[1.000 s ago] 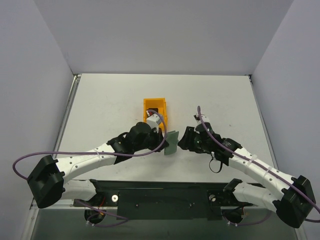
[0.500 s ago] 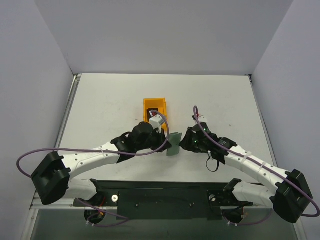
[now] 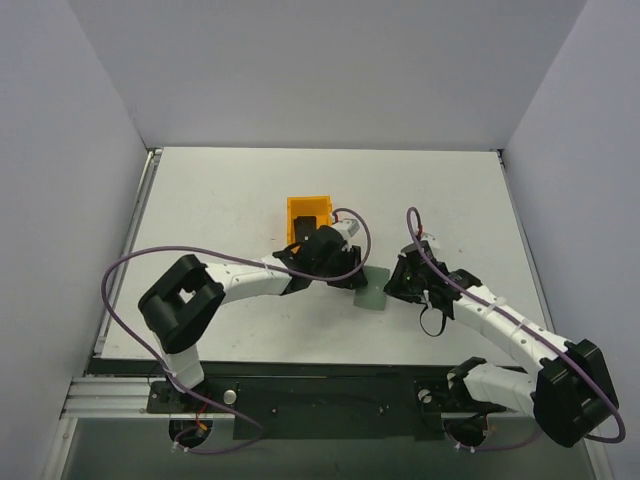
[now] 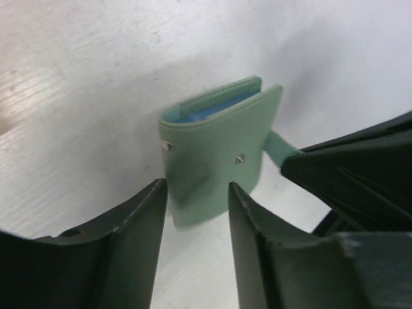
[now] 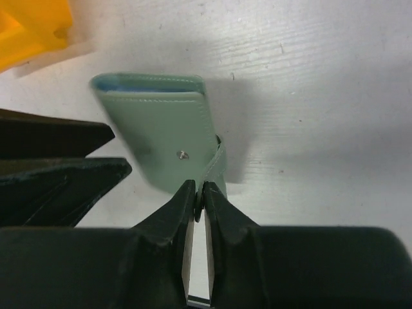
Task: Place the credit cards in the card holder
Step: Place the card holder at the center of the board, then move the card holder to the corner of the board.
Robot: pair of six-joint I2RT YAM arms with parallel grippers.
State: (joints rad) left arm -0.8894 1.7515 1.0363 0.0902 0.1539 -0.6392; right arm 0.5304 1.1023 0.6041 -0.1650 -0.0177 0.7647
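Observation:
The card holder is a sage-green folded wallet with a blue lining showing at its far edge. It sits at the table's middle. My right gripper is shut on its small snap tab; from above it is just right of the wallet. My left gripper is open, its fingers either side of the wallet's near end without gripping it, and it lies left of the wallet. I cannot tell whether the wallet rests on the table. The credit cards are out of view.
An orange plastic bin stands just behind the left wrist, its near half hidden by that arm; a corner of it shows. Purple cables loop off both arms. White walls close in the table's sides and back.
The left gripper has opened and let go of the wallet. The right gripper has shut on the snap tab. Wallet and both grippers have shifted right.

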